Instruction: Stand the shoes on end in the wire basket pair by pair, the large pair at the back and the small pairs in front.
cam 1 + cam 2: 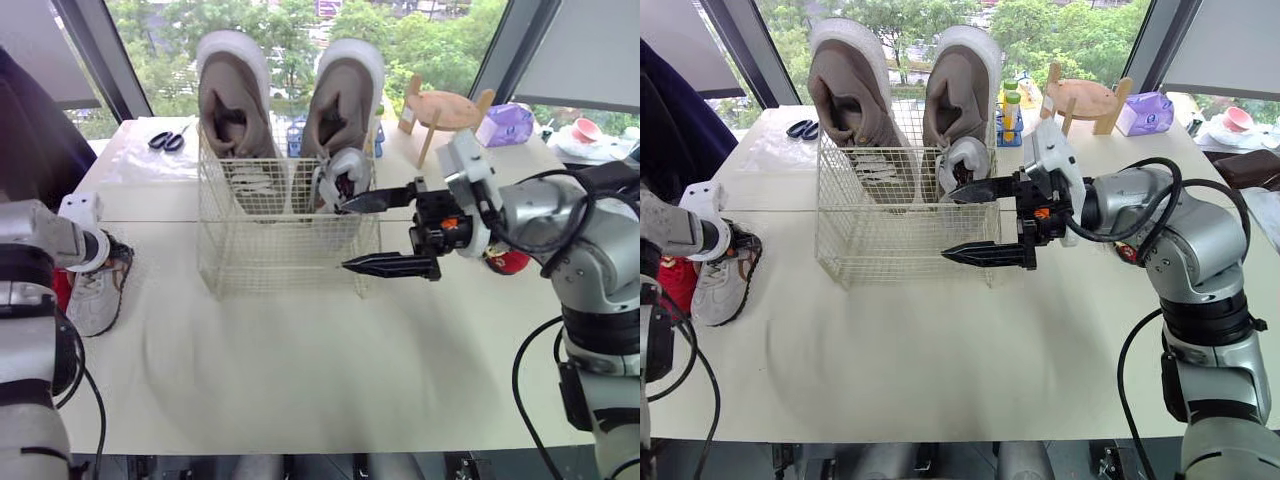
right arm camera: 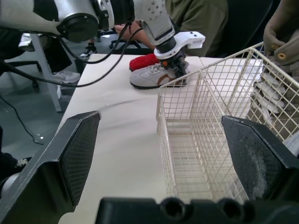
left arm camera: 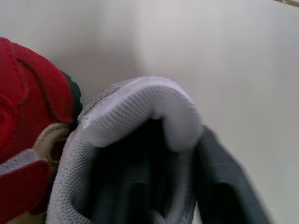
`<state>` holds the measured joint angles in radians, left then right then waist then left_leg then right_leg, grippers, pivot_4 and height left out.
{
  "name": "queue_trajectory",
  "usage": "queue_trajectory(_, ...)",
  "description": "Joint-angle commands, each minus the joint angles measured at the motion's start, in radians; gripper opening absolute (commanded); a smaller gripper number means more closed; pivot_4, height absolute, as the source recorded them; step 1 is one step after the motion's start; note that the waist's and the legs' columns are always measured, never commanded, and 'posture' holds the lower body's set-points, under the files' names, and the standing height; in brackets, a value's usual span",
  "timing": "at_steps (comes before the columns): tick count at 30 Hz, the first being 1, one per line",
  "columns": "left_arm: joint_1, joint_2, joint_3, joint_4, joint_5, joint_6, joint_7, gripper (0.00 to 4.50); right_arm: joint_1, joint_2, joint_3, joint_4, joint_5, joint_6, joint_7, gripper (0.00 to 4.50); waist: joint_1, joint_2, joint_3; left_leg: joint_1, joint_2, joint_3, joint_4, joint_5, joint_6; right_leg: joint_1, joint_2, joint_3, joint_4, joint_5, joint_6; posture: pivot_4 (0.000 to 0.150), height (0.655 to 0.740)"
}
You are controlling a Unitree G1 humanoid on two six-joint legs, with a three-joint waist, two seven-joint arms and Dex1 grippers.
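A white wire basket (image 1: pixel 270 262) stands mid-table. Two large tan shoes (image 1: pixel 235 110) (image 1: pixel 340 105) stand on end along its back wall. In front of the right-hand one, a small grey shoe (image 1: pixel 338 178) stands upright inside the basket. My right gripper (image 1: pixel 347 236) is open at the basket's right front corner, one finger above the rim and one outside the wall, holding nothing. At the table's left edge a second small grey shoe (image 1: pixel 100 295) lies beside a red shoe (image 1: pixel 675 280). My left gripper (image 1: pixel 105 250) is shut on this grey shoe's heel collar (image 3: pixel 140 107).
Scissors (image 1: pixel 167 139) lie at the back left. A wooden stand (image 1: pixel 440 108), a purple pack (image 1: pixel 505 125) and a pink bowl (image 1: pixel 586 129) sit at the back right. A red object (image 1: pixel 508 262) lies behind my right arm. Bottles (image 1: pixel 1011 110) stand behind the basket.
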<state>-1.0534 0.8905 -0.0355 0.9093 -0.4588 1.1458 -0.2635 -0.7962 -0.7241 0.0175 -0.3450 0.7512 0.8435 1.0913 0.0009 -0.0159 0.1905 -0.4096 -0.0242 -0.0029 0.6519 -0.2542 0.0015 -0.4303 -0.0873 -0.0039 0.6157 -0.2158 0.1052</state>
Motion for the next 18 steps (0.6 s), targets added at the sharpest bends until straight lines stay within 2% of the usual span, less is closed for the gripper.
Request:
queue_trajectory(1, -0.014, -0.008, 0.026, 0.003, 0.050, 0.007, -0.053, 0.06, 0.001, 0.002, -0.010, -0.025, 0.011, -0.015, -0.006, 4.50, 0.003, 0.000, 0.000, 0.000, 0.000, 0.000, 0.000, 0.000, 0.000, 0.000, 0.000, 0.000, 0.000, 0.000, 0.000, 0.150, 0.7400)
queue_trajectory(4, 0.008, 0.006, 0.094, -0.115, 0.034, 0.076, -0.059, 0.06, 0.001, 0.000, -0.003, -0.022, 0.013, -0.018, 0.002, 4.50, 0.006, 0.000, 0.000, 0.000, 0.000, 0.000, 0.000, 0.000, 0.000, 0.000, 0.000, 0.000, 0.000, 0.000, 0.000, 0.150, 0.7400)
queue_trajectory(7, 0.049, 0.010, 0.245, -0.339, 0.003, 0.186, 0.013, 0.06, -0.002, -0.003, 0.001, -0.003, 0.005, -0.031, 0.014, 4.50, 0.004, -0.005, 0.002, -0.001, 0.000, -0.001, 0.001, 0.000, 0.000, -0.001, 0.000, 0.000, 0.001, 0.000, 0.000, 0.150, 0.7400)
queue_trajectory(8, 0.058, -0.011, 0.338, -0.456, 0.004, 0.255, 0.064, 0.06, -0.001, -0.008, 0.002, 0.004, -0.001, -0.036, 0.020, 4.50, 0.003, -0.008, 0.002, -0.001, 0.001, -0.001, 0.001, 0.000, 0.000, -0.001, 0.000, 0.000, 0.001, 0.000, 0.000, 0.150, 0.7400)
queue_trajectory(10, 0.056, -0.101, 0.574, -0.749, -0.031, 0.417, 0.181, 0.06, 0.005, -0.037, 0.005, 0.018, -0.023, -0.040, 0.032, 4.50, 0.006, -0.010, 0.002, -0.002, 0.001, -0.002, 0.001, 0.000, 0.000, -0.002, 0.000, 0.000, 0.001, 0.000, 0.000, 0.150, 0.7400)
queue_trajectory(12, 0.071, -0.203, 0.723, -1.040, -0.085, 0.469, 0.279, 0.06, 0.003, -0.083, -0.014, 0.027, -0.017, -0.017, 0.050, 4.50, 0.010, -0.010, 0.002, -0.004, 0.001, -0.003, 0.002, 0.000, 0.000, -0.002, -0.001, 0.000, 0.001, 0.000, 0.000, 0.150, 0.7400)
queue_trajectory(16, 0.014, -0.406, 0.839, -1.535, -0.141, 0.459, 0.294, 0.06, -0.018, -0.105, -0.058, 0.068, 0.021, 0.009, 0.053, 4.50, 0.010, -0.011, 0.002, -0.007, 0.000, -0.003, 0.004, -0.001, 0.000, -0.004, -0.005, 0.000, 0.000, 0.002, 0.002, 0.150, 0.7400)
queue_trajectory(18, -0.034, -0.535, 0.912, -1.661, -0.223, 0.414, 0.261, 0.06, -0.027, -0.100, -0.051, 0.090, 0.013, -0.003, 0.059, 4.50, 0.011, -0.010, 0.002, -0.007, 0.000, -0.003, 0.004, 0.000, -0.002, -0.004, -0.005, -0.001, 0.000, 0.002, 0.002, 0.150, 0.7400)
